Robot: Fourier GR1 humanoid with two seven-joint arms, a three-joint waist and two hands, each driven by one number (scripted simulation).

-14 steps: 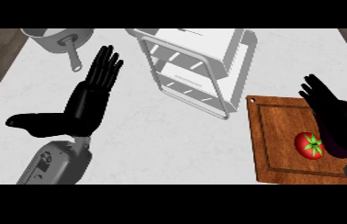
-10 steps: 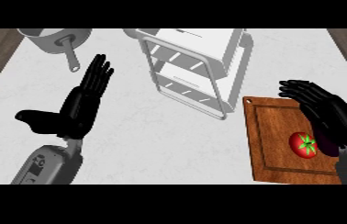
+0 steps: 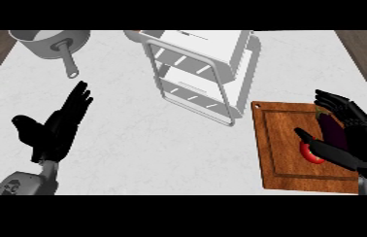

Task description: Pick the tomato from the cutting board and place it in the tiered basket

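One pale marbled table (image 3: 129, 129) fills nearly the whole head view, with a darker strip showing at its far right corner. One white wire tiered basket (image 3: 197, 68) stands at top centre, two shelf levels visible, lying apart from the board's near corner. One wooden cutting board (image 3: 276, 148) sits at the right side of the table, long side running away from the viewer, a routed groove just inside its rim. Two robot hands, each on a grey forearm. Left robot hand (image 3: 57, 126) shows at lower left, fingers straight and held together, pointing up the view, thumb out to the side, touching nothing; resting. Right robot hand (image 3: 337, 134) comes in from the right edge over the board's right half, fingers arched from above and thumb reaching in from below, closing round the dark purple object. One metal saucepan (image 3: 50, 42) sits at top left, partly cut by the edge of the view, its handle pointing toward the viewer. One dark purple object, seemingly an eggplant (image 3: 331, 126), lies on the board under the right fingers; cannot tell more. One red tomato (image 3: 311, 152) sits on the board's right half, partly hidden by the thumb, a good part of its red side showing.
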